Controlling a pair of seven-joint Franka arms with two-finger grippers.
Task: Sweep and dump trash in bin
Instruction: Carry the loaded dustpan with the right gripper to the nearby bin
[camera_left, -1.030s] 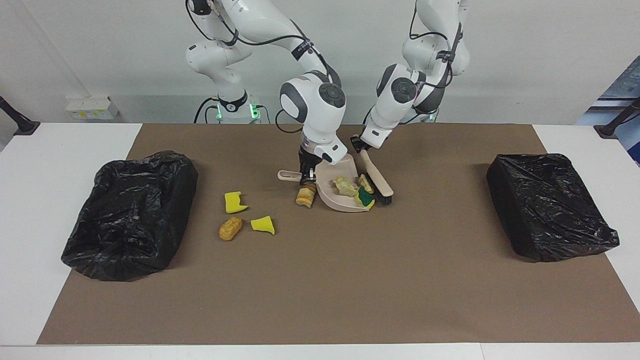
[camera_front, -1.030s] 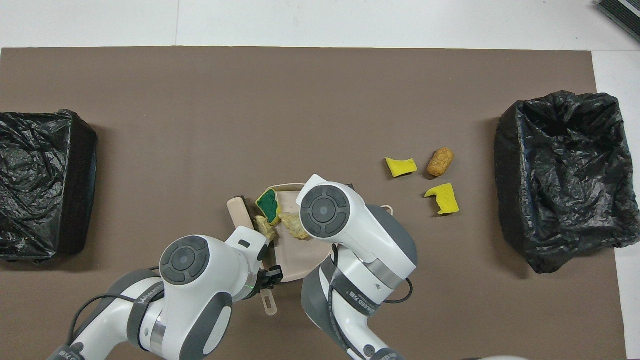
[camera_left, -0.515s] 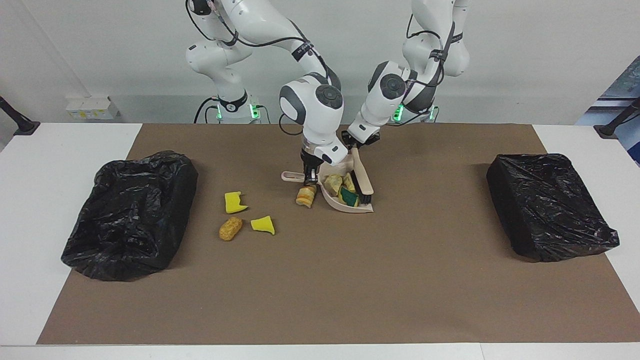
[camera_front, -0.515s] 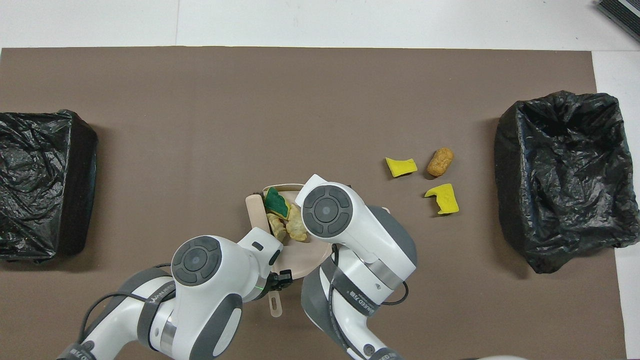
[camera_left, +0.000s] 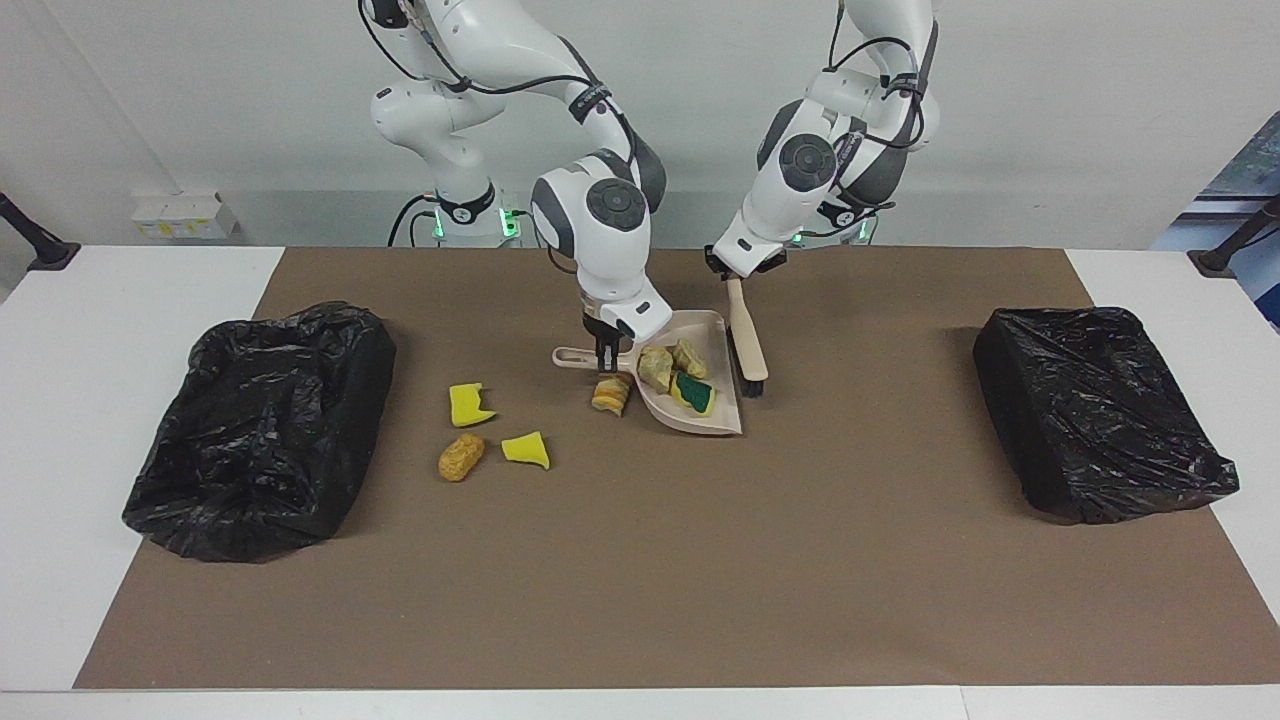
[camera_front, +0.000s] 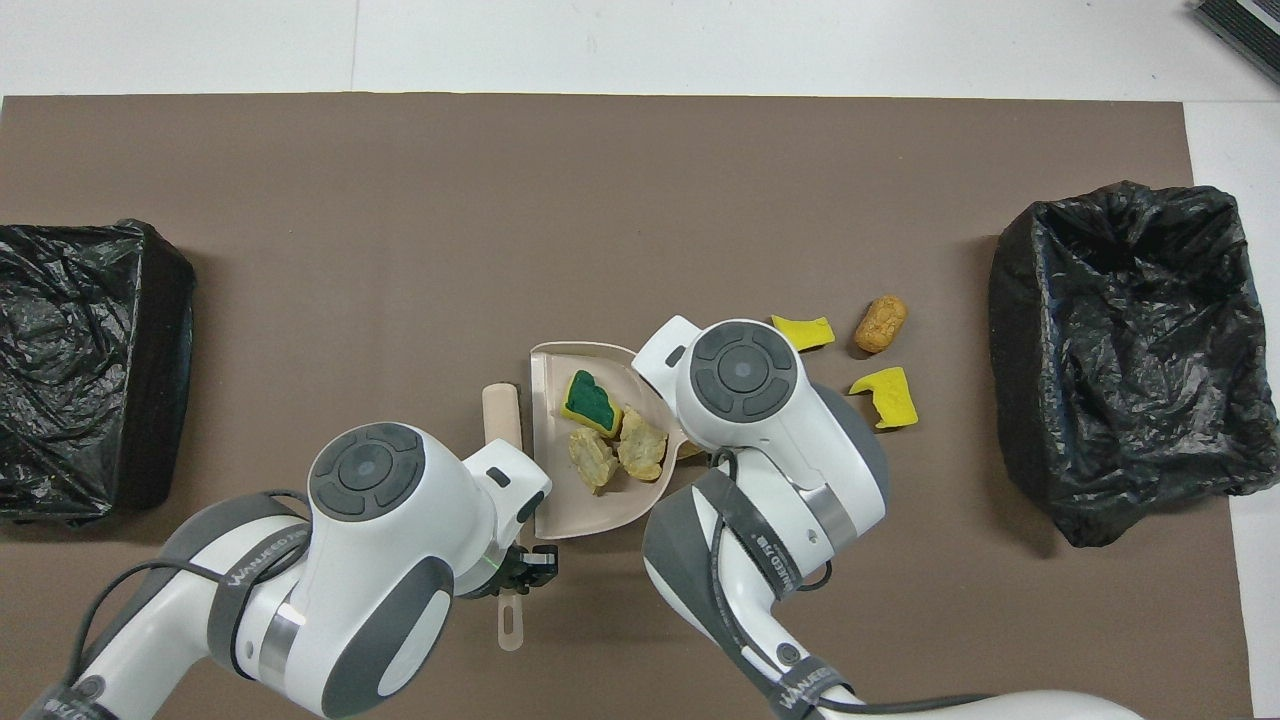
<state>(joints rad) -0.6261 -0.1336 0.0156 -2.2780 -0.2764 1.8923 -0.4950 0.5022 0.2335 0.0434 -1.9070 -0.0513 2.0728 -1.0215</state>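
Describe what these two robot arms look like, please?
Both arms are glossy white with rounded joints capped by dark grey discs. Black cables loop along them, grey bands carry white lettering, and green lights glow at their bases. The left gripper and the right gripper are small and black.

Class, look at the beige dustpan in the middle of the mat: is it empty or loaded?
Loaded. The dustpan holds a green-backed sponge scrap and two pale crumbly chunks. An orange-brown lump lies outside it on the mat.

Setting: robotics lab. Evidence: two white robot arms (camera_left: 600, 200) mounted at a white table (camera_left: 130, 290) covered by a brown mat (camera_left: 700, 560); bare white wall (camera_left: 1050, 100); staged black-lined bins (camera_left: 260, 430).
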